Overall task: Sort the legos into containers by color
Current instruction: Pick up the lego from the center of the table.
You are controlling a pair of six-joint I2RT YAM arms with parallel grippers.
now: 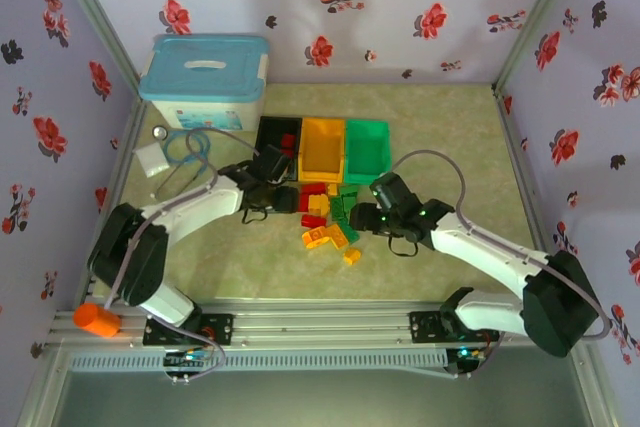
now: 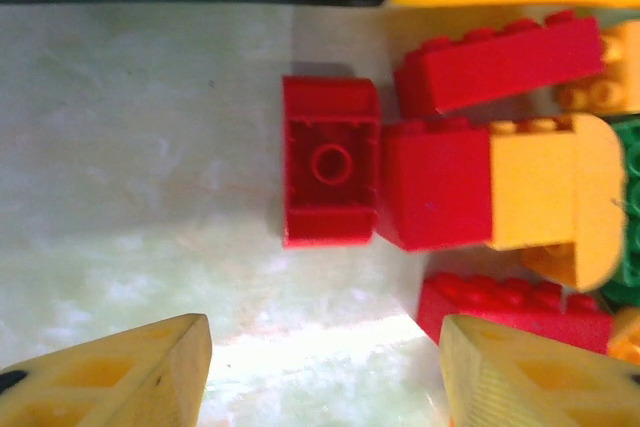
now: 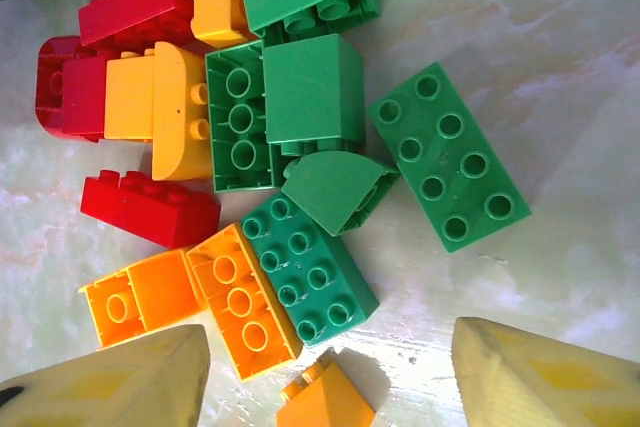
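Observation:
The legos lie in a pile [image 1: 328, 215] in front of three bins: black [image 1: 277, 137], orange-yellow [image 1: 322, 147] and green [image 1: 366, 146]. My left gripper [image 1: 285, 197] is open at the pile's left edge; its wrist view shows an overturned red brick [image 2: 330, 161] lying beyond the bare gap between its fingers [image 2: 320, 367], with more red and orange bricks to the right. My right gripper [image 1: 362, 217] is open over the pile's right side. Its view shows a green studded brick [image 3: 308, 269], an orange brick [image 3: 243, 302] and a small orange piece [image 3: 325, 402] near the gap between its fingers.
A large white box with a light-blue lid [image 1: 205, 75] stands at the back left, with a cable and small items [image 1: 180, 150] beside it. An orange cylinder [image 1: 97, 321] rests on the front rail at the left. Floral walls close in the table.

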